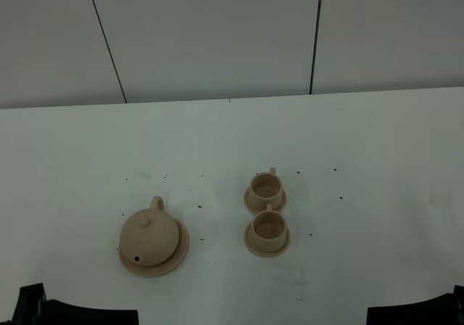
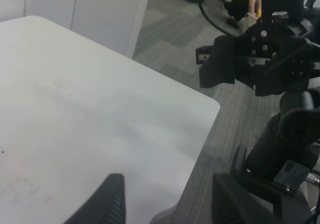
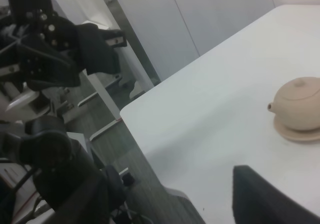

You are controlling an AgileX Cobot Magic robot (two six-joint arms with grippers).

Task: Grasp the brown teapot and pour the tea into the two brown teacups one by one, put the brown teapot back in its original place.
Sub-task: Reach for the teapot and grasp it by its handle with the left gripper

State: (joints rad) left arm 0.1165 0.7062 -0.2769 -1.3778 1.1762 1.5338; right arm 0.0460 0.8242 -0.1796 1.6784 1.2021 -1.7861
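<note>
Both grippers hang back at the near edge of the desk (image 1: 362, 144), holding nothing. The left gripper (image 2: 167, 180) has its jaws part open over the desk corner, and the right gripper (image 3: 170, 186) is likewise part open, with the teapot off to one side in its view.

The brown teapot (image 1: 148, 234) sits on its flat saucer (image 1: 183, 248) on the left of the desk, well apart from both grippers. Its loop handle (image 1: 156, 203) points to the far side and its spout (image 1: 136, 258) toward the near edge. The two brown teacups (image 1: 265, 187) (image 1: 267, 227) stand to its right, each on a small saucer, one behind the other and nearly touching.

The pot looks like matte clay: stiff, brittle and likely to chip if knocked against its saucer or a cup. The dull surface should give fair friction. The knobbed lid (image 1: 145, 222) is probably loose and could slide off in a steep tilt. The loop handle seems the sound place to grip, since it leaves the spout free and lets the wrist tip the pot.
</note>
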